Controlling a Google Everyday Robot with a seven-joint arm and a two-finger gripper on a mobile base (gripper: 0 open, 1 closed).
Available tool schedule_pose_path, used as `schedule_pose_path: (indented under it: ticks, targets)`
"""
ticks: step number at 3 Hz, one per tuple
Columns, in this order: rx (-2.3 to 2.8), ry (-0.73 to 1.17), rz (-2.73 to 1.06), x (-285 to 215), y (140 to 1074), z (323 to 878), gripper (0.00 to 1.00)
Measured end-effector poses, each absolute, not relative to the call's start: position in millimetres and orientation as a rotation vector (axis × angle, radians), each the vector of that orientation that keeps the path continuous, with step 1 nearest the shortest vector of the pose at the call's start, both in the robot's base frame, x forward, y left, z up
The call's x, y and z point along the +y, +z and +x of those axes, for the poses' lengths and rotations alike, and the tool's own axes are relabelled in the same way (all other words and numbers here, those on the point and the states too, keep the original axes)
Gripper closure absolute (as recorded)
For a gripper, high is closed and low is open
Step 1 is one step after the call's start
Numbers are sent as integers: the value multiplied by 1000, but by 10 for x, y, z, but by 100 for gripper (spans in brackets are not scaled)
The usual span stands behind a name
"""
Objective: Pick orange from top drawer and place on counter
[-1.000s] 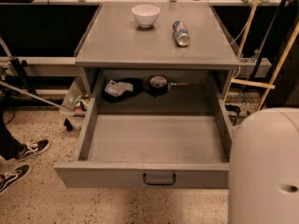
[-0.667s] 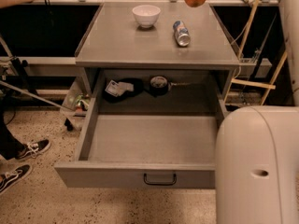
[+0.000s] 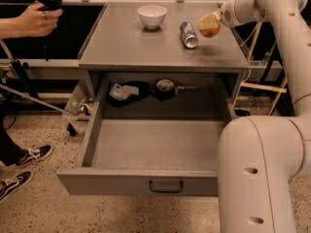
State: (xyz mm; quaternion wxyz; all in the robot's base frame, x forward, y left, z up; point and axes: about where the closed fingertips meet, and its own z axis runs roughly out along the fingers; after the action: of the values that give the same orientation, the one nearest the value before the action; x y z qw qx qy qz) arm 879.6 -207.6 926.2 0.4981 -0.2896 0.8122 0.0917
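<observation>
The orange (image 3: 210, 32) is held in my gripper (image 3: 208, 25), whose pale fingers (image 3: 204, 20) close around its top. It hangs just above the right side of the grey counter (image 3: 146, 47), right of a lying metal can (image 3: 189, 34). My white arm (image 3: 272, 13) reaches in from the upper right. The top drawer (image 3: 155, 144) stands pulled out below the counter, its grey floor bare in front, with a black handle (image 3: 166, 187) on the front panel.
A white bowl (image 3: 152, 16) stands at the back middle of the counter. Dark objects (image 3: 141, 90) lie in the back of the drawer. A person's hand (image 3: 30, 19) holds a black thing at upper left; their shoes (image 3: 19, 171) are at lower left. My arm's base (image 3: 262, 174) fills the lower right.
My gripper with the orange has come down and forward from the counter's far edge to just above its right side. A person's hand has come further into view at upper left.
</observation>
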Motion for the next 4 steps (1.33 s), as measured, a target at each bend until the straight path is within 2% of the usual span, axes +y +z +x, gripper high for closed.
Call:
schedule_pose_path:
  ticks: [1,2,4]
  targets:
    - [2071,196,-648,-2417,8682,8832,100]
    - [2075,197,-647,-2419,8654,8834,81]
    - [2075,197,-647,-2419,8653,8834,35]
